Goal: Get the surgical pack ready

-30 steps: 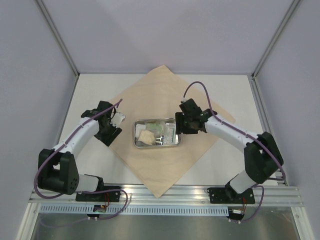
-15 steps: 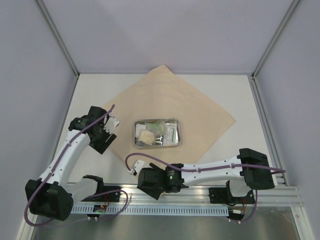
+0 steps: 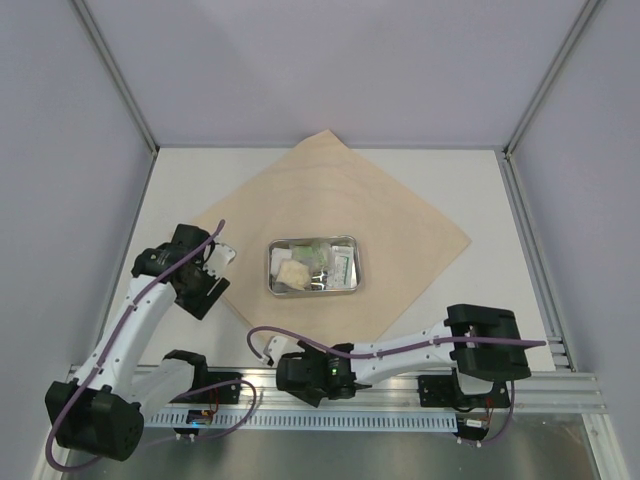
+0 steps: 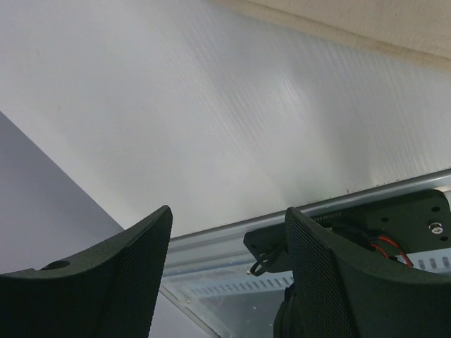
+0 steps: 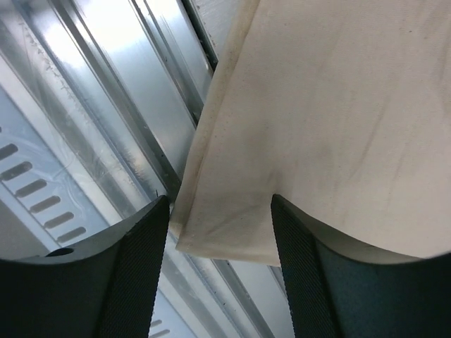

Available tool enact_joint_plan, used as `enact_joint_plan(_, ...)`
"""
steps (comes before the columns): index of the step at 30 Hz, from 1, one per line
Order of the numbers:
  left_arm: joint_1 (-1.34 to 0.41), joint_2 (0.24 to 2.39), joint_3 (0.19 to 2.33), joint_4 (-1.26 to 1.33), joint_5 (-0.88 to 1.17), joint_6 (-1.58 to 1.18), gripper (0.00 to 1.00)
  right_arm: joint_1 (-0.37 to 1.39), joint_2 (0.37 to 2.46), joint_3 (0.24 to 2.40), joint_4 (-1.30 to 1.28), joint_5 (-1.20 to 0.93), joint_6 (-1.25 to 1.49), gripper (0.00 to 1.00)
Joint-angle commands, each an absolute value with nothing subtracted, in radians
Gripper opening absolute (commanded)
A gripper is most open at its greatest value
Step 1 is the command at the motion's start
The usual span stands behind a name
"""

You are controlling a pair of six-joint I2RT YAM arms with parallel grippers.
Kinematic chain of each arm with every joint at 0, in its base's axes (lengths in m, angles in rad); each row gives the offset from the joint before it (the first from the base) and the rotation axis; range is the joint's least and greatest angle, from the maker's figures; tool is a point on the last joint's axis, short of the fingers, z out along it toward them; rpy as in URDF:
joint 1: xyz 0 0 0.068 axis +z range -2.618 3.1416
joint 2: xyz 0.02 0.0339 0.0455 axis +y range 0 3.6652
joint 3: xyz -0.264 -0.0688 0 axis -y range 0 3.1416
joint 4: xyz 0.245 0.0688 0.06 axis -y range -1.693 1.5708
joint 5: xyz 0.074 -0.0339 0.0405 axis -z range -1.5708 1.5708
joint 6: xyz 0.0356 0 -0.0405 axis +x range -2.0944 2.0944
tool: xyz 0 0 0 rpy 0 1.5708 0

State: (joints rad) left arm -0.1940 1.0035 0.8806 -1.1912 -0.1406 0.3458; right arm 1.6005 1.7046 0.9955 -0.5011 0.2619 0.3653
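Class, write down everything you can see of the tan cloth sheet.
The tan cloth sheet is a plain, square woven fabric with a hemmed edge, spread flat as a diamond on the white table. A steel tray sits on its middle. Its near corner overhangs the rail, between the right tool's open fingers.

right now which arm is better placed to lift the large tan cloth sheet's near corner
Right: the open right gripper straddles the tan cloth sheet at its near corner; the left gripper points at white table, off the sheet.

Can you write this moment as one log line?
left gripper open, empty | right gripper open at cloth near corner | tray filled, on cloth
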Motion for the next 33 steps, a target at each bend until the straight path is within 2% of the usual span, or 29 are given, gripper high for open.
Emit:
enact_joint_plan(1,-0.190,0.965,0.877,-1.204,-0.146,0.333,0.75,1.601,1.739,0.999,-0.429,0.339,0.377,0.61)
enact_joint_plan(4,-0.190,0.951,0.870,-1.207,-0.149,0.334,0.75,1.594,1.767,0.997,-0.433,0.356,0.383,0.54)
enact_joint_plan(7,-0.190,0.943,0.867,-1.206,-0.150,0.334,0.75,1.591,1.778,1.006,-0.457,0.367,0.387,0.41)
enact_joint_plan(8,-0.190,0.940,0.867,-1.206,-0.150,0.334,0.75,1.591,1.778,1.006,-0.462,0.374,0.388,0.33)
enact_joint_plan(12,-0.190,0.940,0.876,-1.201,-0.144,0.334,0.75,1.580,1.746,1.003,-0.471,0.383,0.385,0.20)
enact_joint_plan(16,-0.190,0.946,0.890,-1.201,-0.138,0.334,0.76,1.557,1.703,1.020,-0.492,0.391,0.350,0.00)
enact_joint_plan(26,-0.190,1.061,1.055,-1.189,-0.037,0.360,0.76,1.373,1.620,1.199,-0.568,0.330,0.143,0.01)
enact_joint_plan(33,-0.190,1.245,1.264,-1.158,0.072,0.362,0.75,1.100,1.664,1.356,-0.529,0.195,0.019,0.00)
